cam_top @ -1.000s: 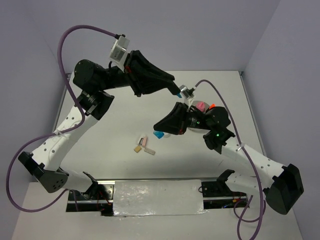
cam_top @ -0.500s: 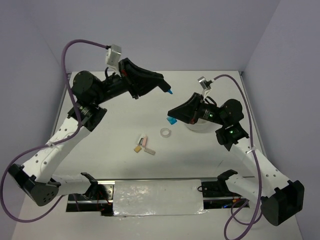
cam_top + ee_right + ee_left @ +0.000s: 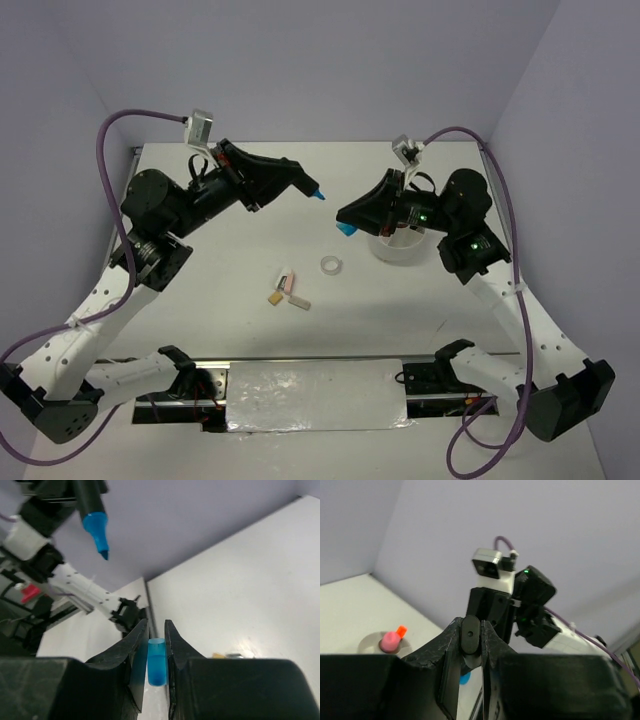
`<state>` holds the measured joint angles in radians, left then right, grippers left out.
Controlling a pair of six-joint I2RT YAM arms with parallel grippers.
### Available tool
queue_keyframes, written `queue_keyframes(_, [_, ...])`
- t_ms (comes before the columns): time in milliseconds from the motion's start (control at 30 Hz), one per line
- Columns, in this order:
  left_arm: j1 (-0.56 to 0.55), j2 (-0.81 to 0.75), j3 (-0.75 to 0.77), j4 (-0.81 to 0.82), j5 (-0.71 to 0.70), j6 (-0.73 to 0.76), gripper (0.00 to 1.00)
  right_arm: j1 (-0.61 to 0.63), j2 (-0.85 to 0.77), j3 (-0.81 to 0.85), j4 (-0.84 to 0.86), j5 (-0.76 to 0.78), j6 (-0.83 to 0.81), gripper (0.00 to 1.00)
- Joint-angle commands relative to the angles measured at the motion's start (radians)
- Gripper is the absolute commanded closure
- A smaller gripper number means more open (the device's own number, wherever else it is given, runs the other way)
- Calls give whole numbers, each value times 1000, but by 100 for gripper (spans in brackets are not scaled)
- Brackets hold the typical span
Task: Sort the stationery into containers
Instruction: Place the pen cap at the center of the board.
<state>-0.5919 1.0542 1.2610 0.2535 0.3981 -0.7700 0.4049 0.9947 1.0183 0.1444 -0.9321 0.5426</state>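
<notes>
**Blue marker and its cap, held apart above the table**

The left gripper (image 3: pixel 296 181) is pinched on a black marker (image 3: pixel 314 192). The marker's blue nib and part of its black barrel show past the fingers in the top view, and the left wrist view shows its round black butt end clamped between the jaws. The right gripper (image 3: pixel 350 222) is pressed onto a blue cap (image 3: pixel 345 230), held upright between its fingertips. Nib and cap face each other, near but apart, over the far half of the table (image 3: pixel 220 260).

The white tub (image 3: pixel 390 252) stands just behind the right gripper. It already holds a pink cylinder (image 3: pixel 390 640) and an orange-tipped marker (image 3: pixel 401 629). A tape ring (image 3: pixel 332 265), a pink eraser (image 3: pixel 288 287) and a tan piece (image 3: pixel 274 297) lie loose on the table.

Judged handling: both parts are light, rigid plastic. The cap is short, smooth and likely to twist out of a shallow pinch, so it is best gripped across its middle. The marker is best held on the barrel, well behind the nib, which smears on contact
</notes>
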Motion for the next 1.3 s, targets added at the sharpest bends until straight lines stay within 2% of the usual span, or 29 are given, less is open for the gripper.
queue_keyframes(0, [6, -60, 28, -158, -206, 1, 100, -8, 48, 72, -265, 114, -200, 100])
queue_keyframes(33, [6, -68, 28, -199, -243, 1, 100, -5, 91, 71, -311, 186, -278, 100])
queue_keyframes(100, [9, -92, -1, -250, -297, -2, 100, 8, 134, 34, -393, 255, -322, 100])
queue_keyframes(233, [12, -147, -69, -316, -326, -2, 100, 61, 212, -64, -381, 459, -323, 100])
queue_keyframes(467, [14, -214, -80, -372, -303, 47, 100, 198, 470, -69, -378, 501, -380, 100])
queue_keyframes(733, [14, -287, -130, -442, -292, 72, 100, 232, 634, -58, -362, 552, -385, 100])
queue_keyframes(1033, [15, -376, -202, -442, -245, 112, 100, 264, 686, -63, -290, 541, -363, 91])
queue_keyframes(1133, [14, -384, -209, -450, -249, 113, 100, 265, 699, -50, -292, 541, -366, 82])
queue_keyframes(1267, [14, -388, -209, -477, -258, 118, 100, 265, 703, -49, -293, 535, -372, 66])
